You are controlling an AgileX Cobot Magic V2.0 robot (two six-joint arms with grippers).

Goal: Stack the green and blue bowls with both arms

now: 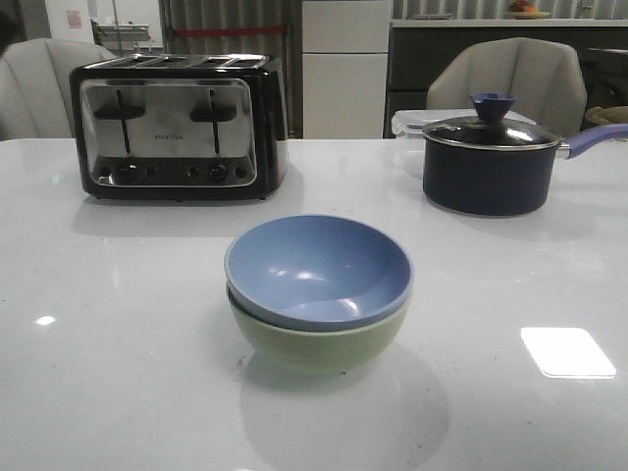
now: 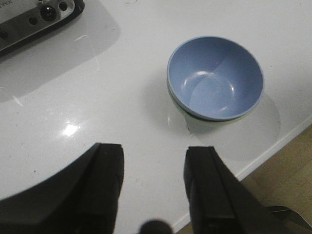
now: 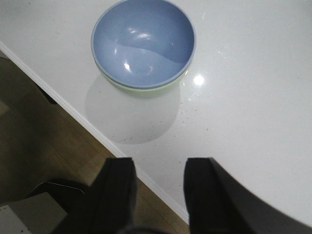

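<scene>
Lower centre of the front view: the blue bowl (image 1: 319, 270) sits nested inside the green bowl (image 1: 319, 339), slightly tilted, on the white table (image 1: 118, 373). Only a blurred bit of the left arm appears in this view, at the upper left edge. In the wrist views, the left gripper (image 2: 153, 187) and right gripper (image 3: 158, 192) are both released, jaws apart and empty, each well apart from the stacked bowls. Farther back, a toaster (image 1: 177, 128) occupies the upper left and a lidded saucepan (image 1: 486, 162) the upper right.

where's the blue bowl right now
In the front view the blue bowl sits nested in the green bowl near the table's middle, in front of the toaster and saucepan.
</scene>
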